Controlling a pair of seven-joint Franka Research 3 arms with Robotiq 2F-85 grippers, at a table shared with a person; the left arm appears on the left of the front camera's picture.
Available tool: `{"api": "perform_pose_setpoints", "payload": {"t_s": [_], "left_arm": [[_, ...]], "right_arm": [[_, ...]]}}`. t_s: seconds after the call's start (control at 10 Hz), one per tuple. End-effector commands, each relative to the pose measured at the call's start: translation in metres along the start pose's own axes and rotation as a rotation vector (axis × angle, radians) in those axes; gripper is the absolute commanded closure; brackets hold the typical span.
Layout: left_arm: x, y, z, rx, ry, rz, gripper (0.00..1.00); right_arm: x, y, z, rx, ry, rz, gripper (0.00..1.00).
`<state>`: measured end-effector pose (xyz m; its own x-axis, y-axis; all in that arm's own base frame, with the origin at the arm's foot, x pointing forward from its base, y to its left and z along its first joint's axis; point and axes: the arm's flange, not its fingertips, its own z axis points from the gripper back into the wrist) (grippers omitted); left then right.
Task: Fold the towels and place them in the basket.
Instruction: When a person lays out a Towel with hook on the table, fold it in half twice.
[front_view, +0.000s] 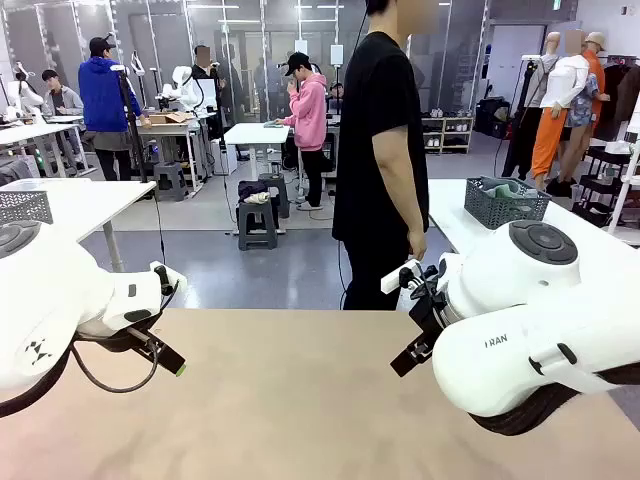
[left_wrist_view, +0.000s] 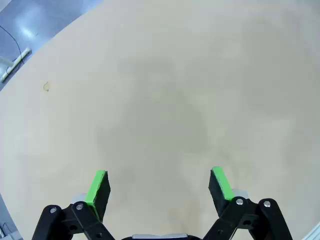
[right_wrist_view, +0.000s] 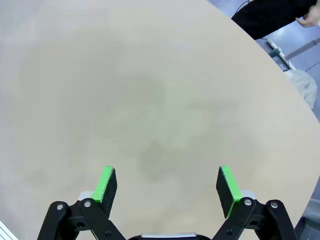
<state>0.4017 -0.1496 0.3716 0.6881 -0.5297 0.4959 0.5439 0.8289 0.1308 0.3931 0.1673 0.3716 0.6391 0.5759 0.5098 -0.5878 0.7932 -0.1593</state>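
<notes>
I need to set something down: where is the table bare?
The table is bare across its middle, between the left gripper and right gripper, out to the far edge by the person. It is crowded only at the near corners, around the grippers.

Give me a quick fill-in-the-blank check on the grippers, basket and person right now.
The left gripper and the right gripper both have jaws standing ____.
Both hang over the tan table, holding ____.
The basket sits on a white side table to the robot's ____.
The person at the far side wears a ____ shirt.
Missing: open; nothing; right; black.
</notes>
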Motion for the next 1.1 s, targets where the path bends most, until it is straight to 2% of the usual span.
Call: {"api": "perform_pose_setpoints", "payload": {"t_s": [0.0, 1.0], "left_arm": [[0.0001, -0.0002, 0.0, 0.0, 0.0, 0.0, 0.0], [0.0001, -0.0002, 0.0, 0.0, 0.0, 0.0, 0.0]], "right_arm": [[0.0, 0.0, 0.0, 0.0, 0.0, 0.0, 0.0], [0.0, 0.0, 0.0, 0.0, 0.0, 0.0, 0.0]]}}
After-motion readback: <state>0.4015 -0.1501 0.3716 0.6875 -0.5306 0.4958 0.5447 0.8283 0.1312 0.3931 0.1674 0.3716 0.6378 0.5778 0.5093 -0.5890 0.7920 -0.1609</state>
